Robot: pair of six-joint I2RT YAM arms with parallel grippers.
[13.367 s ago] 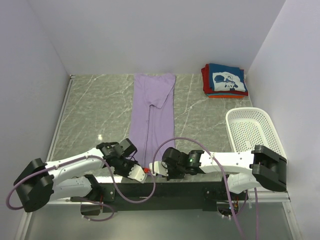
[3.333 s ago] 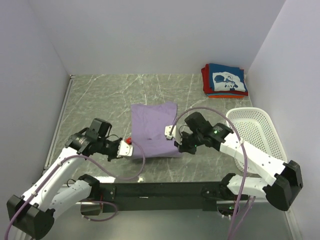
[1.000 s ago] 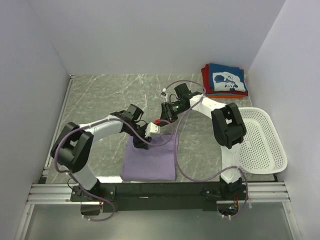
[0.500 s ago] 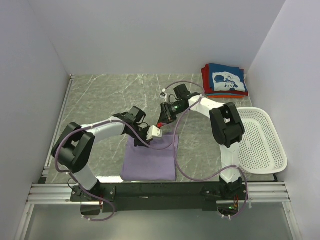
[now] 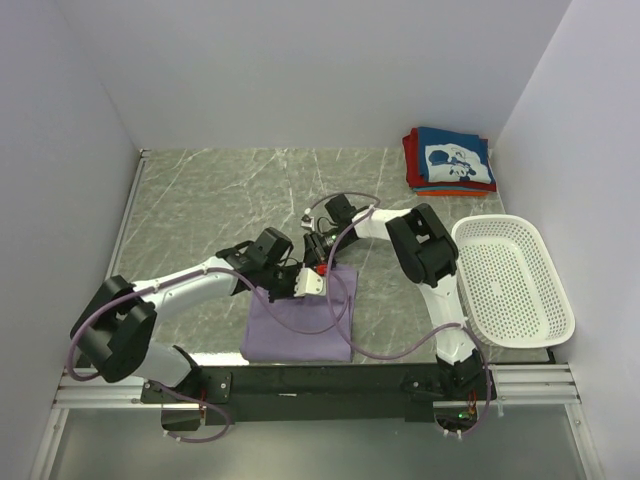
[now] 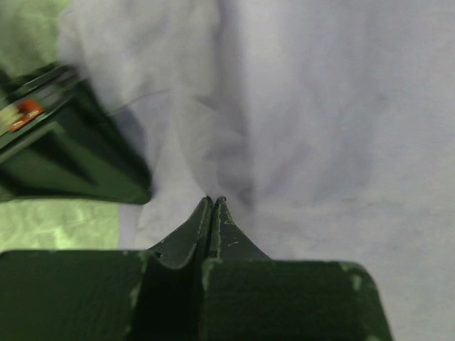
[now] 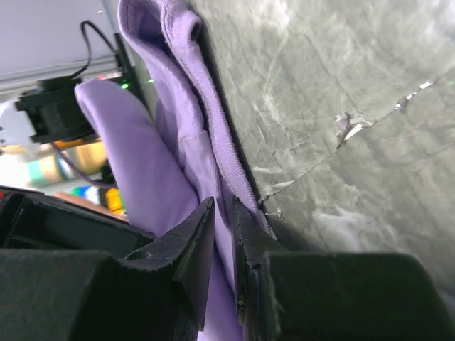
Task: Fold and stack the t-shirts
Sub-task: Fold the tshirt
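The lavender t-shirt point(image 5: 300, 325) lies folded into a rectangle near the table's front middle. My left gripper point(image 5: 312, 285) is at its far edge, shut on a pinch of the lavender cloth point(image 6: 320, 106), its jaws pressed together at the tips point(image 6: 215, 199). My right gripper point(image 5: 318, 252) is just beyond it, shut on the shirt's hemmed edge point(image 7: 153, 142) with cloth between its jaws point(image 7: 224, 206). A folded stack sits at the back right: the navy t-shirt with a white print point(image 5: 452, 157) on top, red point(image 5: 412, 150) and orange point(image 5: 440, 192) below.
The white perforated basket point(image 5: 510, 222) stands at the right edge. The grey marble tabletop point(image 5: 200, 200) is walled on the left, back and right. Purple cables loop from both arms over the shirt. The black rail runs along the front edge.
Over the last second both grippers have moved toward the front, the left onto the shirt's far edge. The right arm has folded back at its elbow. The shirt's outline is almost unchanged.
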